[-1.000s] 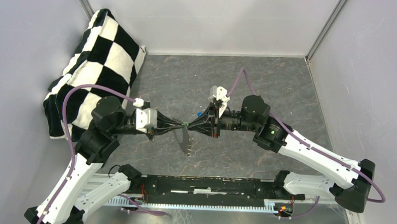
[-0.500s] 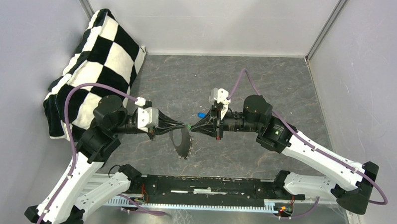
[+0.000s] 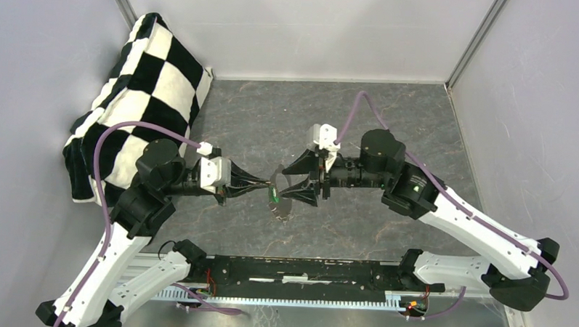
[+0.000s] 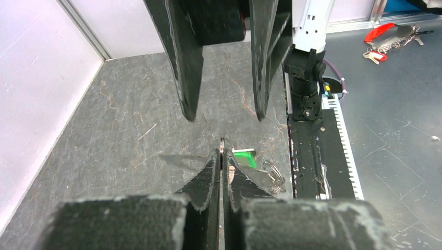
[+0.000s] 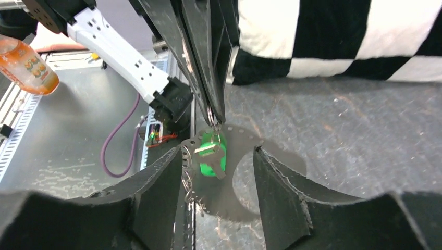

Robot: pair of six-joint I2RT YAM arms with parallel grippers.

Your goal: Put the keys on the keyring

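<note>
My left gripper [image 3: 268, 185] [image 4: 222, 154] is shut on a small wire ring at the top of the keyring [image 3: 279, 207] and holds it above the table. The keyring [image 5: 221, 208] is a grey loop with a toothed rim, and it hangs down from the left fingertips [image 5: 212, 112]. A key with a green head [image 5: 211, 156] [image 4: 244, 157] [image 3: 273, 196] dangles at its top, next to a few small wire rings [image 5: 186, 169]. My right gripper [image 3: 284, 184] [image 5: 218, 153] faces the left one. It is open, with one finger on each side of the green key and the loop, touching neither.
A black-and-white checkered cushion [image 3: 140, 93] leans in the back left corner. The arms' base rail [image 3: 297, 273] runs along the near edge. A red-tagged bunch of keys [image 4: 388, 36] and an orange bottle [image 5: 26, 65] lie off the slate table.
My right gripper has gone from shut at the green key to open and has drawn back slightly to the right. The loop now hangs from my left gripper alone, which stayed shut.
</note>
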